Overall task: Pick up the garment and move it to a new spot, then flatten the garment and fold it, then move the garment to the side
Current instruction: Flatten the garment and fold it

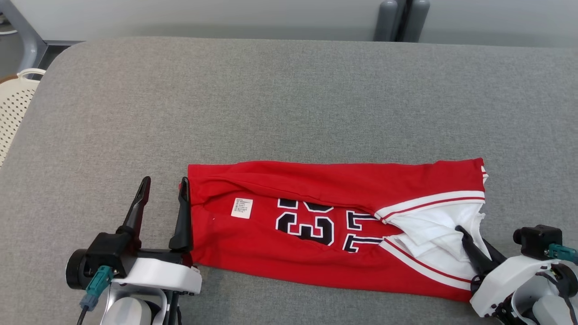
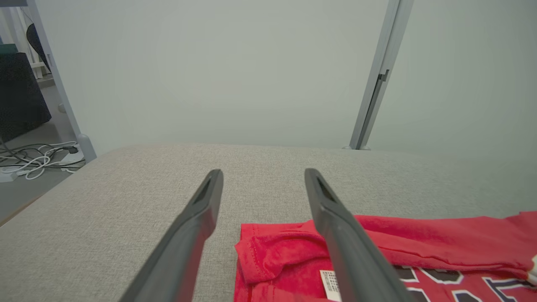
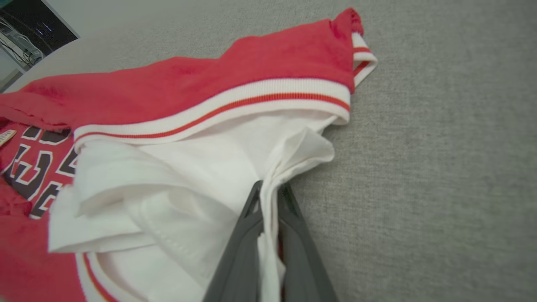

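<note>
I've got the grey padded table (image 1: 289,99) across the head view, w/ the garment (image 1: 325,180), a red jersey folded into a long band, lying flat near the front edge btwn my two arms. L gripper (image 1: 165,181) sits at the jersey's left end, fingers spread wide w/ nothing in them, inner finger right at the cloth edge. R gripper (image 3: 268,191) is pinched tight on a fold of white fabric at the right end. Small white label (image 1: 242,208) faces up near the left end

Red garment (image 1: 334,216) with black numerals, white-trimmed, folded into a long band, flat on grey surface
</note>
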